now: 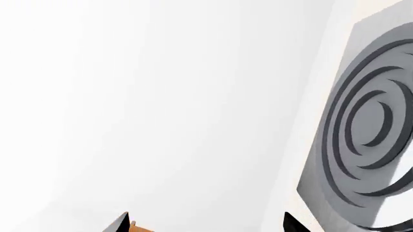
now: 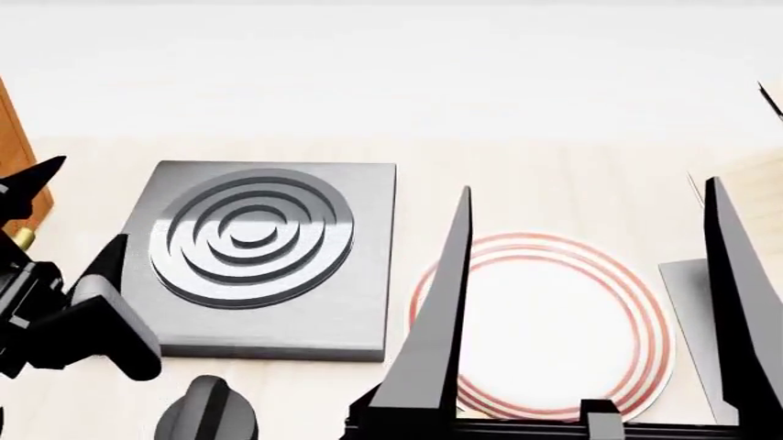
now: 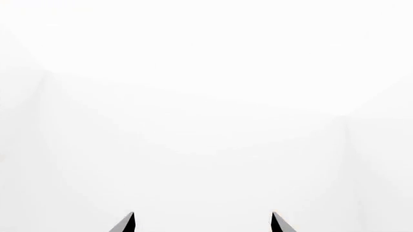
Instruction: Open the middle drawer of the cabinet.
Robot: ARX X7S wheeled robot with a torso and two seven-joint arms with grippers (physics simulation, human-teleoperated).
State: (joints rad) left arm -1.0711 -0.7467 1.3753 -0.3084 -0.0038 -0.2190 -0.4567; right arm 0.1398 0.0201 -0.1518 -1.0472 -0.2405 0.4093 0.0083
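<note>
While the cabinet (image 2: 15, 156) is mostly cut off, both hands gape: left hand (image 2: 55, 215) seemingly beside its brass handle (image 2: 21, 238); right hand (image 2: 588, 302) empty.

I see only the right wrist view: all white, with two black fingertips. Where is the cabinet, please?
Observer: Only an orange-brown strip of the cabinet shows, at the far left edge of the head view.
Operator: Which gripper is nearer to it?
Observer: The left gripper. It is open, close to a small brass piece on the cabinet.
Operator: What is under my right gripper?
Observer: The right gripper is open, and it appears over a red-ringed plate.
</note>
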